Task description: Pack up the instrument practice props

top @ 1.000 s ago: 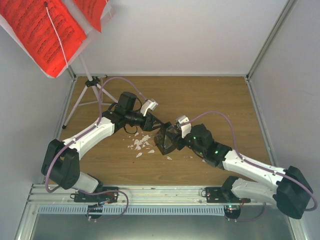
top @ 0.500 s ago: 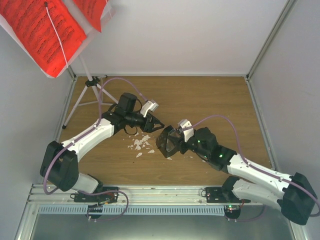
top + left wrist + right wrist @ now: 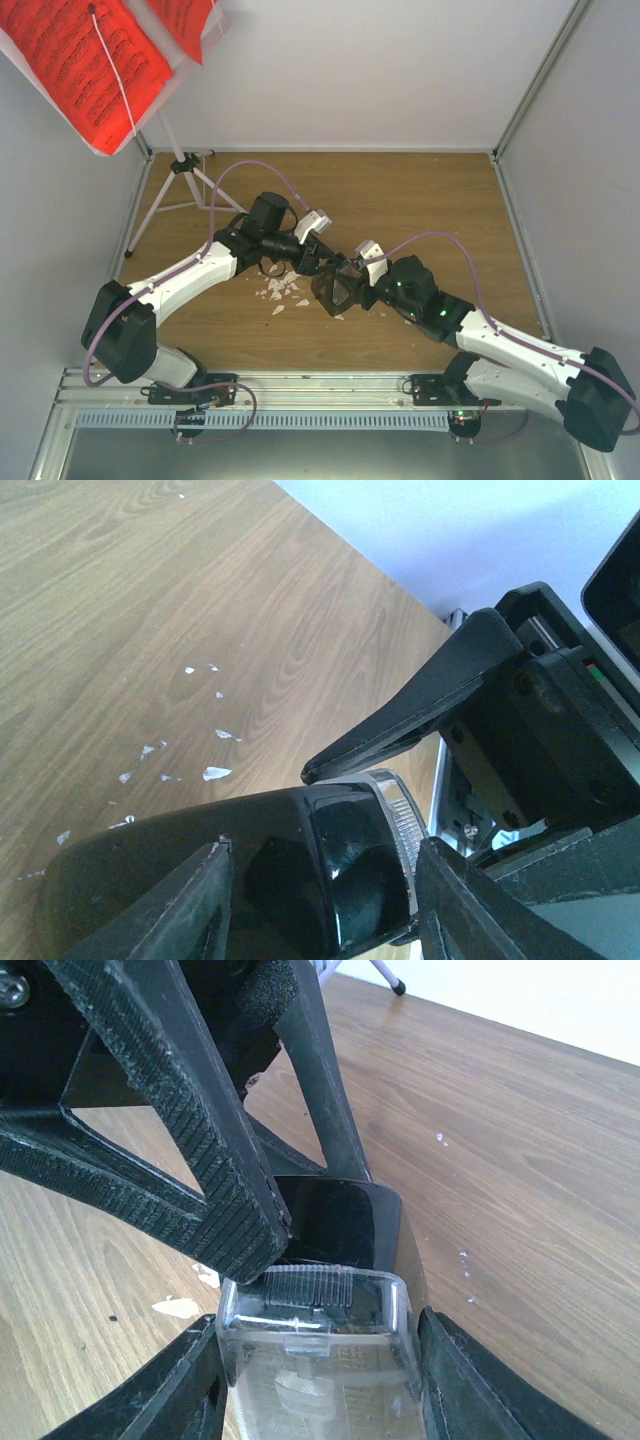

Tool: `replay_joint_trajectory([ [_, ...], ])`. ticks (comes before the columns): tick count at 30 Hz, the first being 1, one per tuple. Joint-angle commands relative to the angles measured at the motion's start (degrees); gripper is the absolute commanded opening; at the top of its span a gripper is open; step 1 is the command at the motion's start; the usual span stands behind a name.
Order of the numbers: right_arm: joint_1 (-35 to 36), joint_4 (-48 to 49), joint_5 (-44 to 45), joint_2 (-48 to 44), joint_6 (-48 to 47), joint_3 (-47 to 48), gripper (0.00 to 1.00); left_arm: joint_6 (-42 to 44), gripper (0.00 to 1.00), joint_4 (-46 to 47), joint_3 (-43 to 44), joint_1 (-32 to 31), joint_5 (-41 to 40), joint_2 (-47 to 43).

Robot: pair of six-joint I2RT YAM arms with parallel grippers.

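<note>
Wood tabletop [image 3: 430, 200], left arm [image 3: 190, 272] and right arm [image 3: 505, 342] bent inward, fingers [image 3: 180, 910] around metronome [image 3: 338, 287].

Top camera: fixed, high above the near edge, looking steeply down over the whole table [image 3: 430, 200]; distant. Left wrist camera: very close, low, facing near right across the metronome [image 3: 300, 870]. Right wrist camera: equally close, facing far left. All three share the metronome and the crumbs [image 3: 280, 290] beside it.

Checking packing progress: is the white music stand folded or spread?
Spread. The white music stand has its thin tripod legs splayed apart on the brown wooden table, and bright red printed music sheets lie on it.
</note>
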Motion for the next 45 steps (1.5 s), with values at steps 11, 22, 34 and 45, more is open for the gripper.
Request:
replay_joint_trajectory([
  [11, 0.3, 2.5, 1.7, -3.3, 0.8, -1.7, 0.65, 0.3, 0.39, 0.8, 0.3, -0.7, -1.3, 1.7],
  [22, 0.2, 2.4, 4.8, -4.9, 2.9, -2.7, 0.64, 1.0, 0.38, 0.5, 0.2, -0.7, -1.1, 1.2],
  [34, 0.0, 6.0, 2.6, -2.2, 2.9, -2.6, 0.57, 1.4, 0.36, 0.1, 0.1, -0.7, -1.0, 1.2],
  [45, 0.0, 6.8, 2.2, -0.1, 2.2, -2.5, 0.48, 0.9, 0.33, 0.4, -0.4, -1.2, -1.2, 1.0],
])
